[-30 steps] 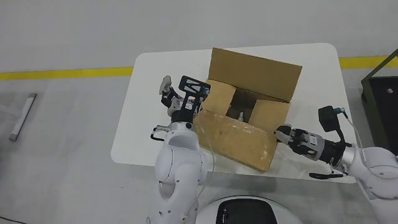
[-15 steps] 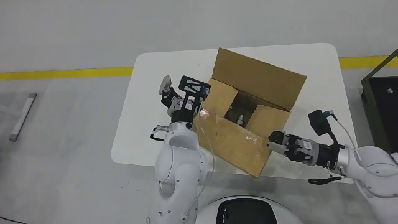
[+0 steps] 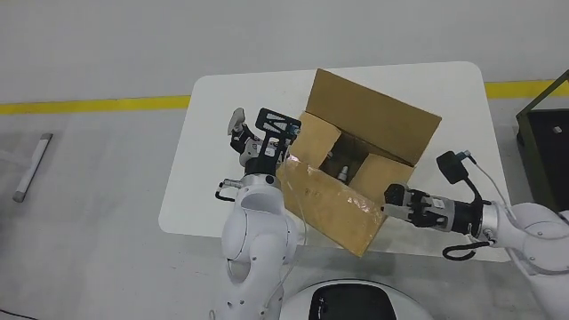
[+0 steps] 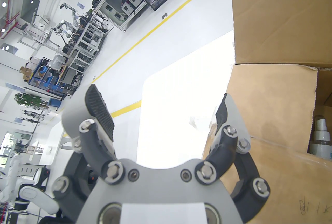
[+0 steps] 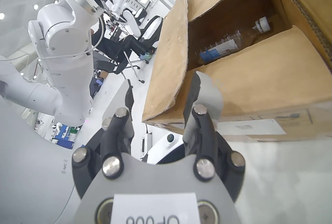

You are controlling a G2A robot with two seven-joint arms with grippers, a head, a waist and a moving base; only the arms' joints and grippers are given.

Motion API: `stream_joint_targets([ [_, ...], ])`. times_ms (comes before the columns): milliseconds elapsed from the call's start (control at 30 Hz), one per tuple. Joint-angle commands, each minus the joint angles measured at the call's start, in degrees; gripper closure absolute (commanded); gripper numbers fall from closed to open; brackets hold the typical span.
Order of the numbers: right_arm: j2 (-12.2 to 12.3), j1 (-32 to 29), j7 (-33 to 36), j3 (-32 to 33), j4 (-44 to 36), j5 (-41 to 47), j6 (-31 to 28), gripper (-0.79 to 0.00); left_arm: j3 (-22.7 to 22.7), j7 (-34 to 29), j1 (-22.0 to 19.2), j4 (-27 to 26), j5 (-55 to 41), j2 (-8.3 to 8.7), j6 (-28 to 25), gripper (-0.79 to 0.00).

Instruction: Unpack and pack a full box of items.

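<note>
On the white table (image 3: pixel 213 142), the open cardboard box (image 3: pixel 331 197) holds a clear bottle (image 5: pixel 228 44) lying cap-away just ahead of the half-open right gripper (image 5: pixel 163 83) at its near corner, nearer than the wide-open left gripper (image 4: pixel 159 95) beside the box.

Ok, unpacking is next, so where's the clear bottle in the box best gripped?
Likely across the middle of the bottle, by the label, coming down through the open top of the box: it lies on its side, walls close around, cap toward a corner.
</note>
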Motion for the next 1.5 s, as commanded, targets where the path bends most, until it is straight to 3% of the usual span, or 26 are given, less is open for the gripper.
stream_joint_targets([
  [0,0.17,0.43,0.47,-0.26,-0.11,-1.62,0.23,-0.742,0.00,0.00,0.00,0.00,0.00,0.00,0.00,-0.785],
  [233,0.54,1.77,0.42,-1.83,-0.02,-4.99,0.71,-0.579,0.00,0.00,0.00,0.00,0.00,0.00,0.00,-0.785],
  [300,0.64,2.15,0.49,-2.26,-0.10,-5.18,0.71,-0.502,0.00,0.00,0.00,0.00,0.00,0.00,0.00,-0.785],
  [533,0.91,2.93,0.73,-4.56,-0.79,-5.68,0.25,-0.406,0.00,0.00,0.00,0.00,0.00,0.00,0.00,-0.785],
  [800,1.30,3.51,1.21,-6.43,-0.39,-5.80,-0.39,-0.348,0.00,0.00,0.00,0.00,0.00,0.00,0.00,-0.785],
  [900,1.46,3.58,1.32,-6.79,-0.24,-4.87,-0.61,-0.197,0.00,0.00,0.00,0.00,0.00,0.00,0.00,-0.785],
  [967,1.59,3.66,1.35,-6.84,-0.20,-4.42,-0.70,-0.034,0.00,0.00,0.00,0.00,0.00,0.00,0.00,-0.785],
  [1000,1.65,3.70,1.34,-6.84,-0.21,-4.40,-0.75,0.000,0.00,0.00,0.00,0.00,0.00,0.00,0.00,-0.785],
  [1233,2.04,3.83,-0.65,-6.15,-0.08,-4.64,-1.49,0.000,0.00,0.00,0.00,0.00,0.00,0.00,0.00,-0.785],
  [1467,2.70,4.84,-4.73,-1.20,1.45,-8.24,-3.96,0.000,0.00,0.00,0.00,0.00,0.00,0.00,0.00,-0.785],
])
